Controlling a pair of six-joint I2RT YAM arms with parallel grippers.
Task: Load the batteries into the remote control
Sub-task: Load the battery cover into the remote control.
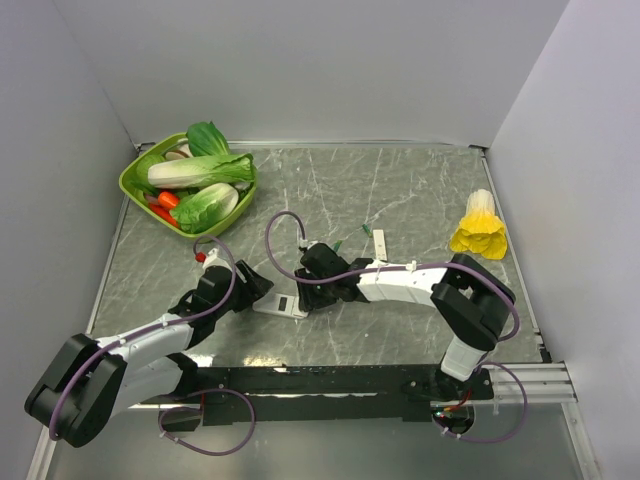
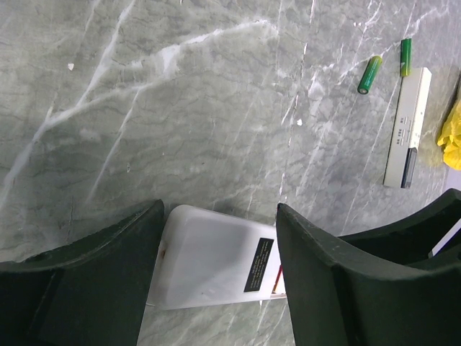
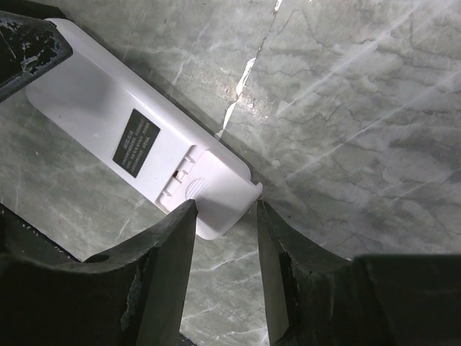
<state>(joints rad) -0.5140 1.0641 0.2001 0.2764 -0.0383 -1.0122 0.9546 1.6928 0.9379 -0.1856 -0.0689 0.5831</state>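
The remote control [image 1: 283, 303] [image 2: 209, 259] [image 3: 108, 101] lies white back up on the marble table, its dark label showing. My left gripper [image 1: 255, 290] [image 2: 220, 209] is open over one end, with one finger at the end edge and the other over the middle. A thin red sliver [image 2: 277, 277] shows at the remote's edge by that finger; I cannot tell what it is. My right gripper [image 1: 312, 292] [image 3: 225, 205] is closing on the other end, both fingertips touching the ribbed battery cover [image 3: 216, 194], which sits slightly slid out. The batteries lie on the table.
Two small green batteries [image 2: 370, 74] [image 2: 405, 56] and a narrow white-and-black bar [image 2: 407, 126] [image 1: 380, 243] lie just beyond the remote. A green basket [image 1: 140, 185] of vegetables stands at the back left. A yellow toy vegetable [image 1: 480, 230] lies at the right.
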